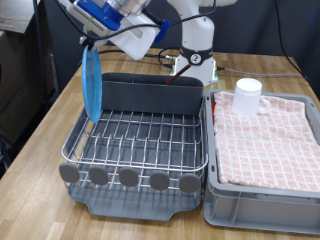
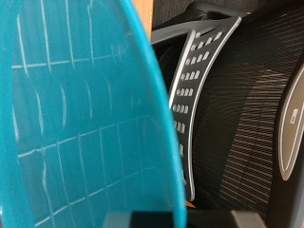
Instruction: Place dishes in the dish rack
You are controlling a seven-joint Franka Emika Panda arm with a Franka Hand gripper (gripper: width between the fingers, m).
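Note:
My gripper (image 1: 89, 41) is at the exterior view's upper left, shut on the top rim of the round light-blue plate (image 1: 92, 82). The plate hangs upright, edge-on, over the left side of the silver wire dish rack (image 1: 140, 135), its lower rim just above the wires. In the wrist view the plate (image 2: 76, 114) fills most of the picture beside a black mesh chair. The white cup (image 1: 247, 95) stands upside down on the checked cloth. A reddish-brown piece, perhaps the spoon (image 1: 179, 66), shows behind the caddy (image 1: 150, 92).
A grey plastic bin (image 1: 260, 208) stands to the rack's right with the red-and-white checked cloth (image 1: 268, 140) spread over it. The grey drip tray (image 1: 130, 205) juts out under the rack's front. The robot's base (image 1: 198, 50) stands behind the caddy. Dark curtain at the left.

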